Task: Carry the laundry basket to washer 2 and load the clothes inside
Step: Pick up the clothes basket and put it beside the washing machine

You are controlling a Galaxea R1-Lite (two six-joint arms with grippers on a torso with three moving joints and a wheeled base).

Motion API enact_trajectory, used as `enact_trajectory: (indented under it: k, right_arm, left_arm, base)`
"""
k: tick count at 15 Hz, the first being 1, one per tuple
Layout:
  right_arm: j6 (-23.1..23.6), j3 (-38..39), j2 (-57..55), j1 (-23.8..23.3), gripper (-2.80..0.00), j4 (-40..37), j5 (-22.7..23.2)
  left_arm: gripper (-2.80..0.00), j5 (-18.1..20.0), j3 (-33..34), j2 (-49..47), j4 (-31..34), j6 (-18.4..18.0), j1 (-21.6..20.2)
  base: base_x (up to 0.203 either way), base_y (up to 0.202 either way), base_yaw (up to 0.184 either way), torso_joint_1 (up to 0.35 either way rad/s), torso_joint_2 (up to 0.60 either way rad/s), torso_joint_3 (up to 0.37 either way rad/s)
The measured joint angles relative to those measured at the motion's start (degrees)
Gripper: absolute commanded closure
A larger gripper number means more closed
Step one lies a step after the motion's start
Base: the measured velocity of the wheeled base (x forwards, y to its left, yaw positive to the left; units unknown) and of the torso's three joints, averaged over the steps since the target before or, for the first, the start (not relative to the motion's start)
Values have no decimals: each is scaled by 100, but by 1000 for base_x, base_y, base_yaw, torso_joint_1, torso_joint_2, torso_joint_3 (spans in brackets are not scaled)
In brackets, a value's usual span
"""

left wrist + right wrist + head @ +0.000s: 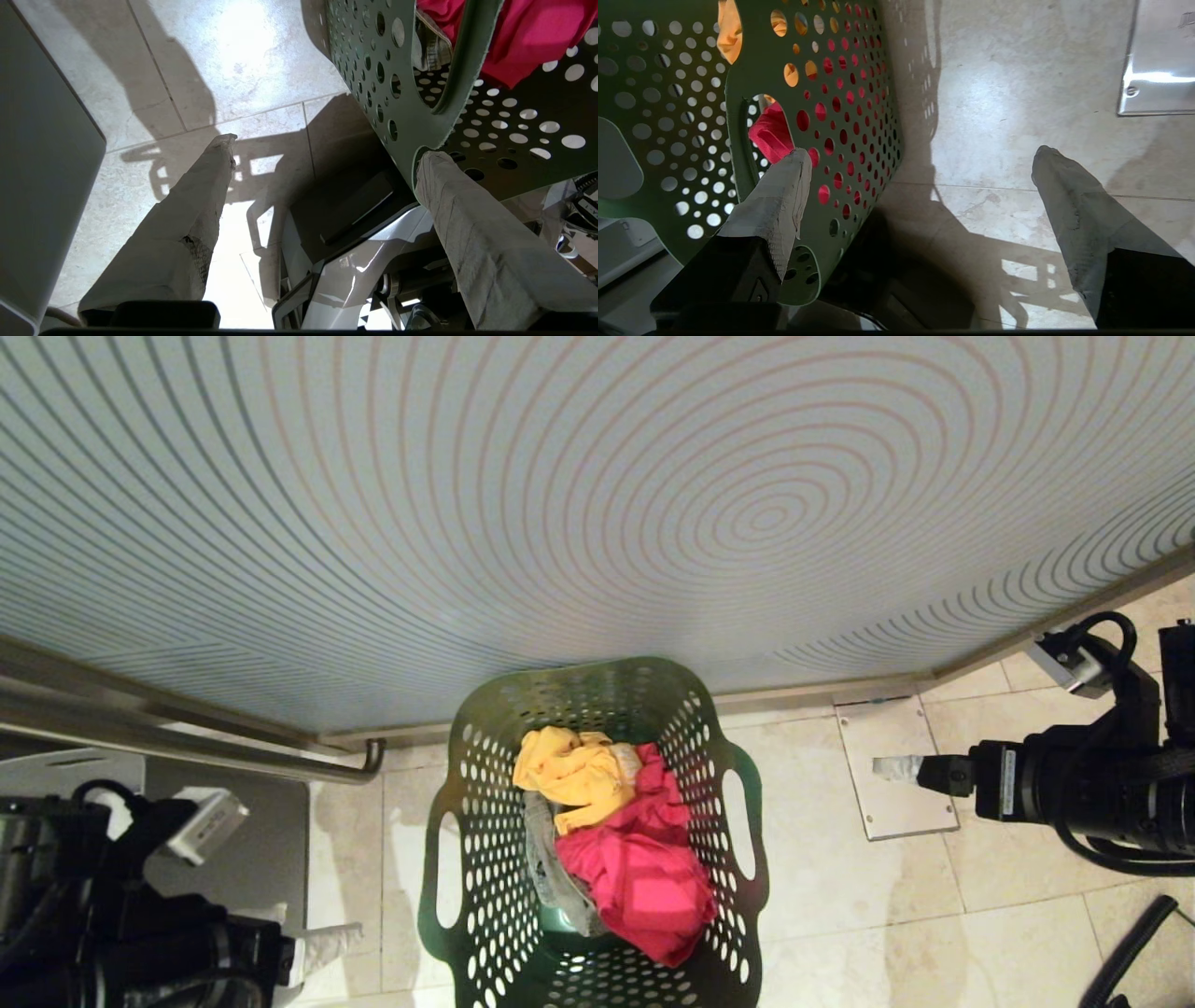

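on the beige tiled floor (980, 896), against a ring-patterned wall (597, 504), stands the laundry basket (485, 859); left hand (322, 149) and right hand (920, 154) both spread.

No text, label, brand, number or sign can be read in any of the three views.
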State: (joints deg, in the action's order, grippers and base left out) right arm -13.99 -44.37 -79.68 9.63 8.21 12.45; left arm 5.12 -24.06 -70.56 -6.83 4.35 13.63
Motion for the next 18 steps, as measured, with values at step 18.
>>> enact_trajectory:
  k: [18]
  right_arm:
    - [-903, -550, -1018, 1647, -280, 440, 134]
  left_arm:
    - [-280, -687, 161, 33, 11, 376, 651]
  base:
    - [0, 0, 0, 0, 0, 0]
